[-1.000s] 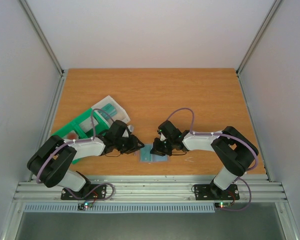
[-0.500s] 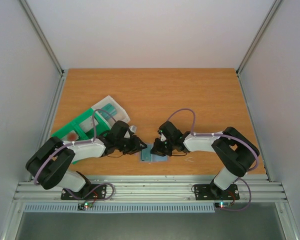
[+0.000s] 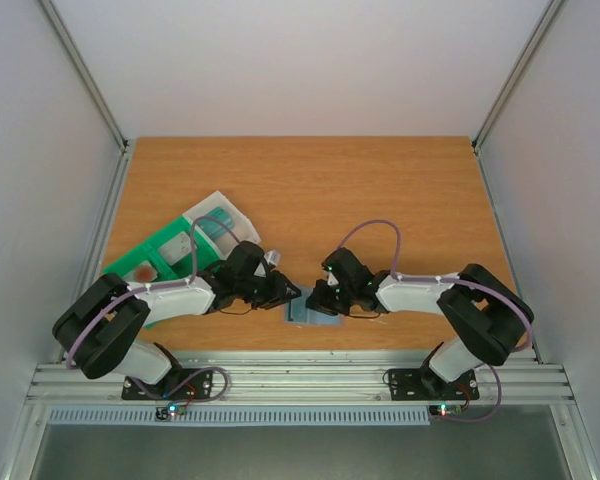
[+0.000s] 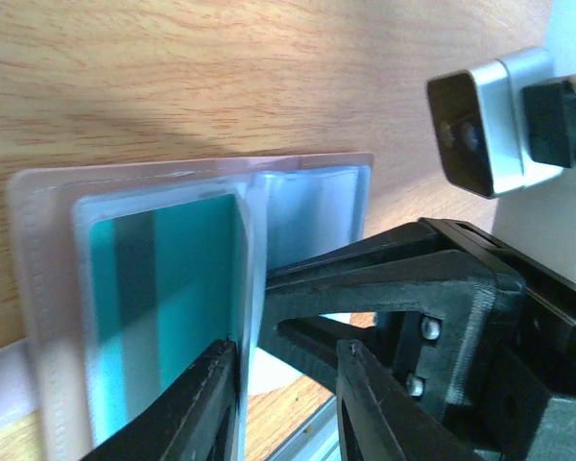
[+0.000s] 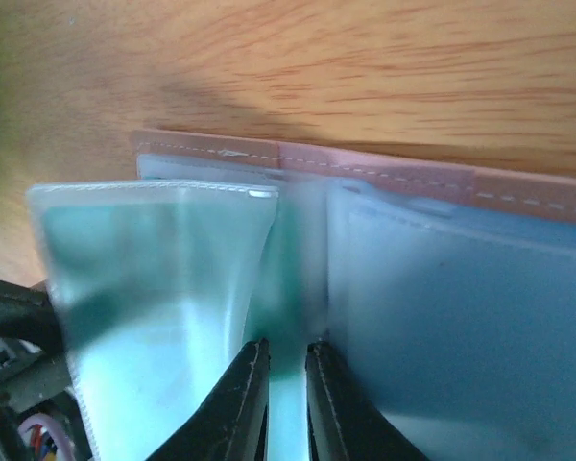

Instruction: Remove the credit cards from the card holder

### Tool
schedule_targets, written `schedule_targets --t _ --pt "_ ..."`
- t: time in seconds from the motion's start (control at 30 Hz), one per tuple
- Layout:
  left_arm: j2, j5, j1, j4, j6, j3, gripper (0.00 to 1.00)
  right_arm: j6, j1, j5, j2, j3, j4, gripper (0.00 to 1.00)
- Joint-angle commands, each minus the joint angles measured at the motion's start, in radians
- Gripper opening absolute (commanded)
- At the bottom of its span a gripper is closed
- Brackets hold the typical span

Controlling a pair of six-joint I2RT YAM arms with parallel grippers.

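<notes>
The card holder (image 3: pixel 302 312) lies flat near the table's front edge, between both grippers. In the left wrist view it is a pale sleeve (image 4: pixel 38 288) with clear pockets. A teal credit card (image 4: pixel 173 288) with a dark stripe sits inside one pocket. My left gripper (image 3: pixel 292 294) (image 4: pixel 291 346) is open, with one finger against a pocket's edge and bare wood showing between its fingers. My right gripper (image 3: pixel 314 300) (image 5: pixel 286 346) reaches in from the other side. Its tips stand a narrow gap apart over the holder's (image 5: pixel 413 182) middle fold, where teal (image 5: pixel 154 259) shows through a raised clear flap.
A green compartment tray (image 3: pixel 155 255) and a clear plastic box (image 3: pixel 220 218) lie to the left, behind the left arm. The aluminium rail (image 3: pixel 300 370) at the table's near edge runs just in front of the holder.
My left gripper has moved right, onto the holder's left edge. The right gripper has barely moved, and its tips have parted a little.
</notes>
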State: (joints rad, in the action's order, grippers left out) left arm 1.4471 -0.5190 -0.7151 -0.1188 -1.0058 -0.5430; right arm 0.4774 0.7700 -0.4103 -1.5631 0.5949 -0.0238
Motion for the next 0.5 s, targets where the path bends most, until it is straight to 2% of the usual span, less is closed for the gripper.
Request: schedule_targets --t 0.0,0.2,0.47 --pt "0.005 0.01 -0.008 -0.041 -0.004 -0.025 0.32 -0.033 0.008 0.119 0.086 -0.01 0.147 0.15" --pt "0.019 0.008 -0.017 -0.052 -0.004 -0.039 0.33 -0.063 0.009 0.203 0.167 -0.003 0.25 0.21" --pt "0.081 -0.002 -0.08 -0.107 -0.019 -0.091 0.35 -0.081 0.008 0.363 0.353 -0.046 0.333 0.23"
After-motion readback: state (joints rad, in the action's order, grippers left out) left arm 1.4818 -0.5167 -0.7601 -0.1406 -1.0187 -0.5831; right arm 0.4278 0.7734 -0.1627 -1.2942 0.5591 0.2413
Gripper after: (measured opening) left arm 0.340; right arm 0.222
